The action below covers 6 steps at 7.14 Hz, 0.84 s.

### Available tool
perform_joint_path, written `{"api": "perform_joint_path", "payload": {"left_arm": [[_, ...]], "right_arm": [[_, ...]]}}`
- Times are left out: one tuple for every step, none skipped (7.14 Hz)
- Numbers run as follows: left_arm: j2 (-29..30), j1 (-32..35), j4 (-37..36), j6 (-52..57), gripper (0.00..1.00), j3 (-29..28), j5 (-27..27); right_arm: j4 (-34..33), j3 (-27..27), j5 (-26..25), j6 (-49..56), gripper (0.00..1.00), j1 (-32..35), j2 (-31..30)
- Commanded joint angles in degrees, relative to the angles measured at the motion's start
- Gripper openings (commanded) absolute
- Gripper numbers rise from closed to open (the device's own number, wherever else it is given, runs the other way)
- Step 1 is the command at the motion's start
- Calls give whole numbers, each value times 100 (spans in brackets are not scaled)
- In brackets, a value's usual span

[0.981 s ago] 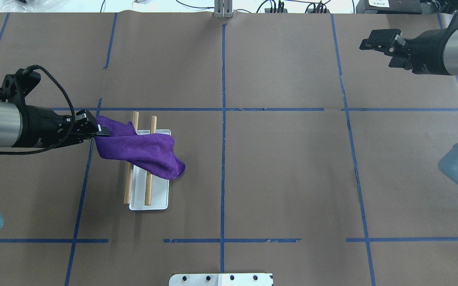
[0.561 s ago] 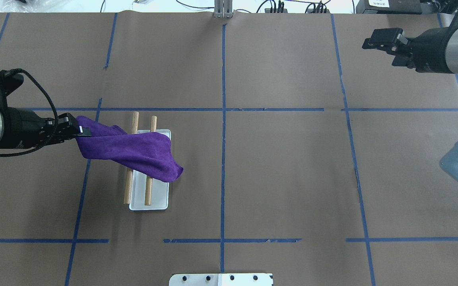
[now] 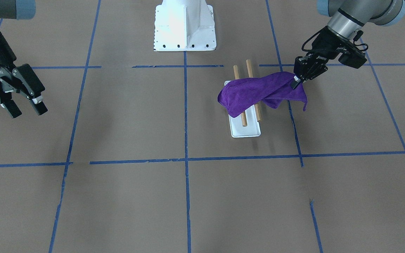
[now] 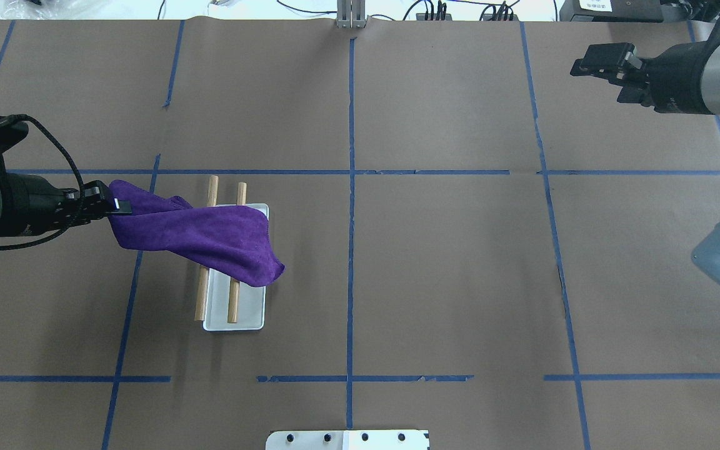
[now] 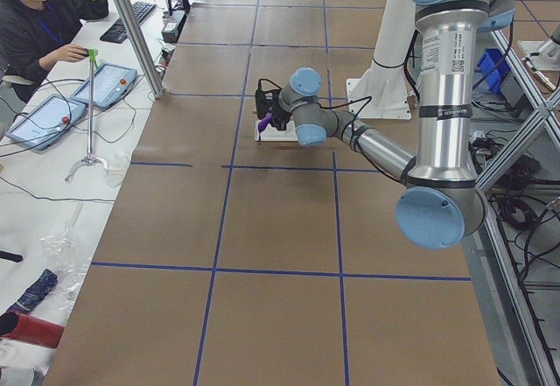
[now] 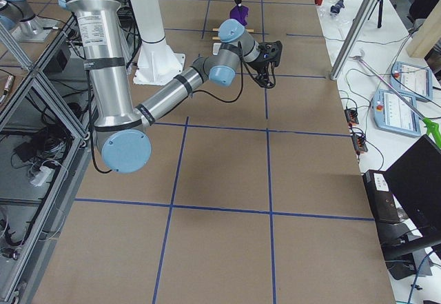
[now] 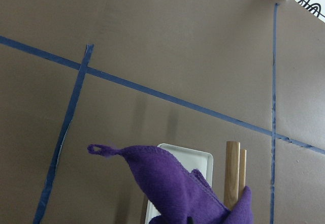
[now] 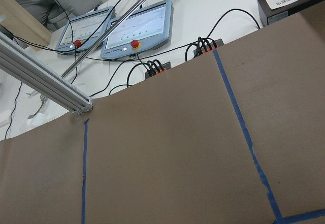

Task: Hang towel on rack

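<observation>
The purple towel (image 4: pixel 210 236) lies draped across the rack's two wooden rods (image 4: pixel 212 190), and its right end hangs past the white base plate (image 4: pixel 238 320). My left gripper (image 4: pixel 116 205) is shut on the towel's left corner and holds it raised, to the left of the rack. In the front view the left gripper (image 3: pixel 295 83) pinches the towel (image 3: pixel 255 93) beside the rack base (image 3: pixel 245 132). The left wrist view shows the towel (image 7: pixel 177 188), a rod (image 7: pixel 232 170) and the base plate (image 7: pixel 189 156). My right gripper (image 3: pixel 27 111) is open and empty, far from the rack; it also shows in the overhead view (image 4: pixel 579 65).
The white robot pedestal (image 3: pixel 185 26) stands at the robot's side of the table. Blue tape lines cross the brown paper. An aluminium post (image 4: pixel 350 15) stands at the far edge. Tablets and cables (image 8: pixel 137 28) lie beyond that edge.
My left gripper has moved left with the towel's corner, stretching the towel out across the rods. The right gripper has stayed almost still.
</observation>
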<state>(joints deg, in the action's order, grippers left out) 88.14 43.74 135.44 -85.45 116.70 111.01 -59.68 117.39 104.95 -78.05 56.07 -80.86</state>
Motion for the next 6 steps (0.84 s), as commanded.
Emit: {"api": "perform_joint_path", "payload": {"left_arm": [[1, -14, 0, 2, 100, -33, -18], [1, -14, 0, 2, 100, -33, -18], [-7, 12, 0, 45, 100, -33, -26], [-112, 73, -9, 542, 100, -33, -26], [-217, 187, -9, 886, 100, -33, -26], [-401, 440, -9, 1298, 100, -42, -26]], "right_arm": [[0, -6, -1, 0, 100, 1, 0], [0, -6, -1, 0, 100, 1, -9], [-9, -23, 25, 61, 100, 27, -9], [-383, -15, 43, 636, 100, 149, -9], [-865, -15, 43, 1390, 100, 289, -26], [-1418, -23, 26, 2154, 100, 465, -9]]}}
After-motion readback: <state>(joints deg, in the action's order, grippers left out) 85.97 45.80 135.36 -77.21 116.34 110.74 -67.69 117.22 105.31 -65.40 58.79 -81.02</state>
